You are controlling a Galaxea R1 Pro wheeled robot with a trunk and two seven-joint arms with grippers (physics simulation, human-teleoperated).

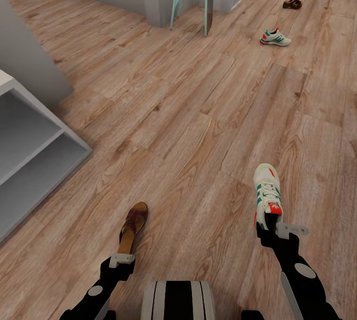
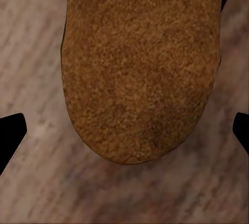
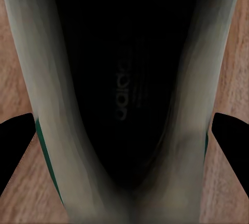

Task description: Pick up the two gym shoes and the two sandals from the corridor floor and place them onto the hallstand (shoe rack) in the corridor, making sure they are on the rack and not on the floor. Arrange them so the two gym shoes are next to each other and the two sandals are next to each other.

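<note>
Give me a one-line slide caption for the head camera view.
Left gripper at a brown sandal, right gripper at a gym shoe; their mates lie farther down the corridor floor.

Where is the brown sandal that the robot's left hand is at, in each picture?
Head view: the near sandal lies low and left of centre, just ahead of the left gripper.
Left wrist view: its tan footbed covers the upper middle, between the dark fingertips.
Right wrist view: the sandal is not in it; that camera looks into the gym shoe.
Shared landmark: the wood-plank floor.
</note>
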